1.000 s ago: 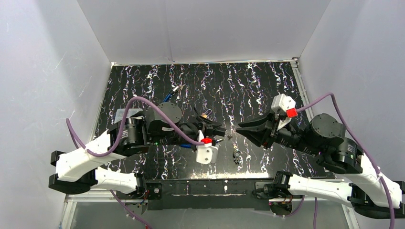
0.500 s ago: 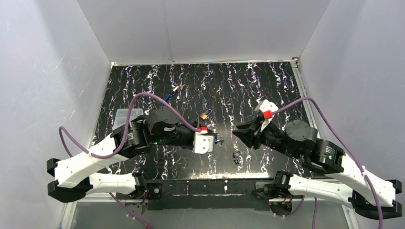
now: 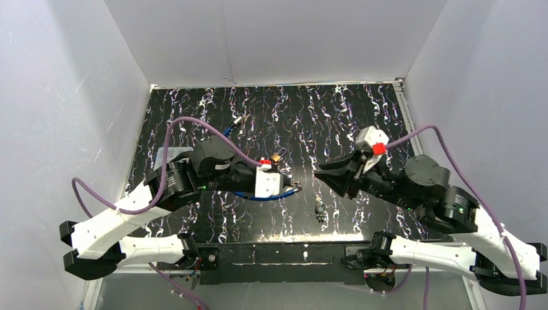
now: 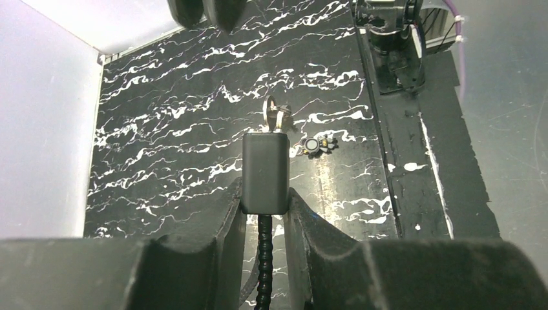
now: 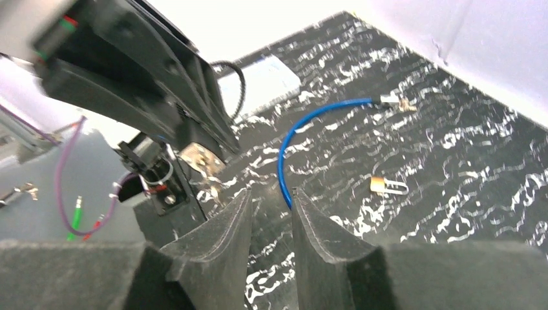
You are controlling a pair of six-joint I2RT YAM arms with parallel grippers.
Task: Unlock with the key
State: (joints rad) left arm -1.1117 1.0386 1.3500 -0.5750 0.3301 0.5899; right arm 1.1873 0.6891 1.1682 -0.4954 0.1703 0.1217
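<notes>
My left gripper [image 4: 265, 201] pinches the black lock [image 4: 265, 165], and the key [image 4: 274, 115] sticks out of its far end. My right gripper [image 5: 268, 200] hangs near that key without touching it, its fingers slightly parted around nothing.

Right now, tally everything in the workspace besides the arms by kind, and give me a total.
Locks: 2, the black lock gripped in the left hand and the brass padlock.
Keys: 1, the key at the black lock's end.
Cables: 1, the blue cable.
Boxes: 1, the clear box.
Unidentified: 1, a small dark item.
Total: 6.
</notes>
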